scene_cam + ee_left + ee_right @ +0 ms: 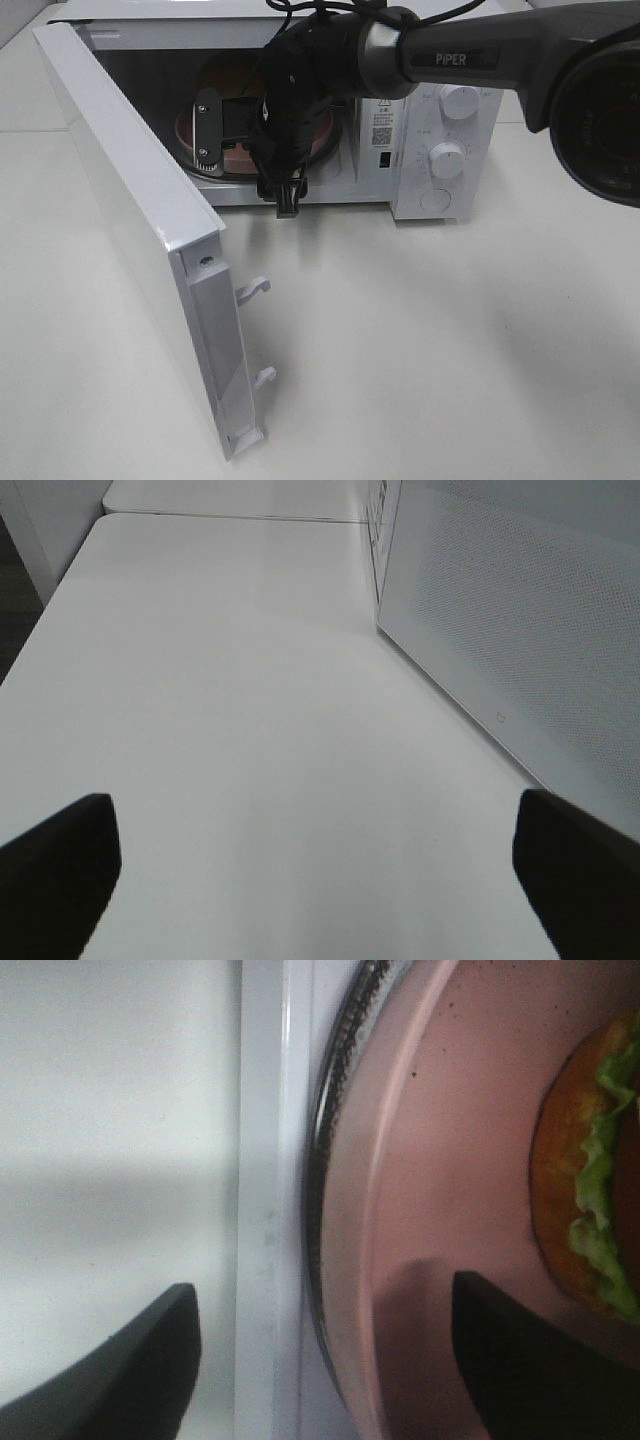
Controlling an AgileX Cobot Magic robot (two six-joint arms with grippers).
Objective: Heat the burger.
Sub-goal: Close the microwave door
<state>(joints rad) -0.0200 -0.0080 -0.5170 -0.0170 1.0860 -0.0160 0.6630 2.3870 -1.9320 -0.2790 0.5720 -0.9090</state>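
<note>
The burger [590, 1190], a tan bun with green lettuce, lies on a pinkish plate [450, 1140] on the glass turntable [325, 1190] inside the white microwave [440, 110]. From above, its bun [225, 75] shows deep in the cavity. My right gripper [320, 1360] reaches into the cavity [222, 130] and stands open. One of its fingers [530, 1370] is over the plate and the other is outside the plate's rim. Neither touches the plate or the burger. My left gripper [315, 880] is open over bare table, holding nothing. It is out of the high view.
The microwave door [150, 220] is swung wide open toward the front left, latch hooks [255, 288] sticking out; its perforated panel [520, 630] stands beside the left gripper. Two knobs [448, 158] sit on the control panel. White tabletop [430, 350] stretches in front.
</note>
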